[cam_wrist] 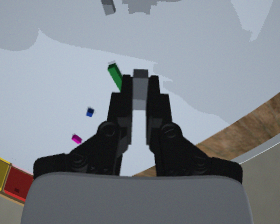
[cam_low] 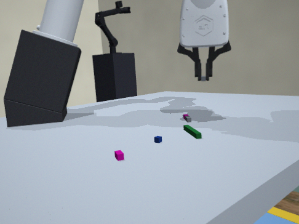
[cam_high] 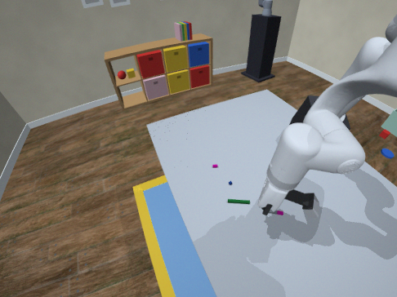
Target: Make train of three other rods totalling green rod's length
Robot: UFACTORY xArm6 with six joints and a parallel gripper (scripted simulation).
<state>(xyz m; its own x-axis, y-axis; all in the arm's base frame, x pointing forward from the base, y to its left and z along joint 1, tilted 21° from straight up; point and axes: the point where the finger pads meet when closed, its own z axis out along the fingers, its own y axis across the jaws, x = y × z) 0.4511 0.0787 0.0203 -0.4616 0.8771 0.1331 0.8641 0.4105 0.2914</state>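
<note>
High above the table (cam_low: 215,168), gripper (cam_low: 203,77) clenched on a short grey rod (cam_low: 203,79), held level.

The gripper (cam_high: 267,210) hovers beside the green rod (cam_high: 238,201) — magenta rod (cam_high: 279,213) alongside.

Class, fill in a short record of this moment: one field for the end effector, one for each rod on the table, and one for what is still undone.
end effector: raised above the table, shut on a grey rod
green rod: flat, alone
magenta and grey pair: flat, end to end beyond the green rod
blue rod: flat, alone
loose magenta rod: flat, nearest the exterior camera
undone: held rod not yet placed
</note>
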